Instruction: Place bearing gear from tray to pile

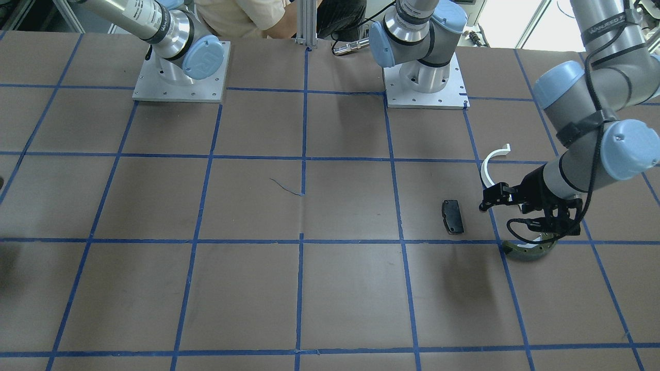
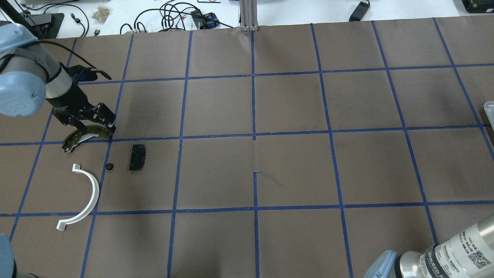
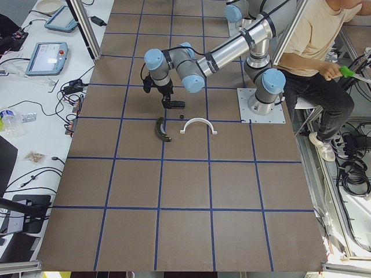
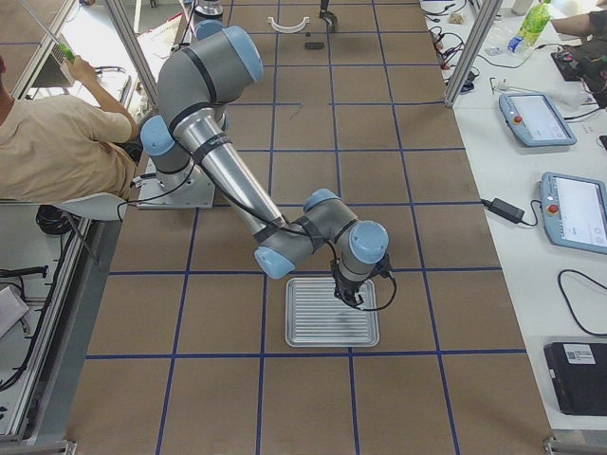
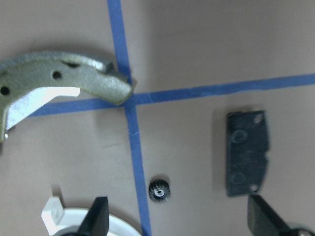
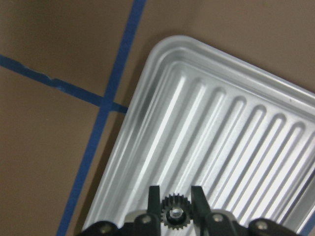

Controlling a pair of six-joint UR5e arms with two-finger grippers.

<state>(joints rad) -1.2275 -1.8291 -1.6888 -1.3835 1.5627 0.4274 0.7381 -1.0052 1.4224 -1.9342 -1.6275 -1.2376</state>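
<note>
Clamping a bearing gear [image 6: 173, 212] in near-closed jaws, right gripper [image 6: 175, 195] hangs above tray [image 6: 236, 123]; left gripper [image 5: 179, 216], wide open, empty, hovers over pile [image 5: 64, 83], black pad [image 5: 247, 152] to its right.

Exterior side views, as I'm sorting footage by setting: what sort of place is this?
Probably a robotics lab or test cell: two teach pendants, a blue tape grid, and a seated operator.

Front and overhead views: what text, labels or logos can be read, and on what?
"UR": raised logo on the blue joint cap of the right arm.
White lettering on the black strap around the left arm: too blurred to read.
Print on the sticker with QR codes on the right arm: too small to read.
</note>
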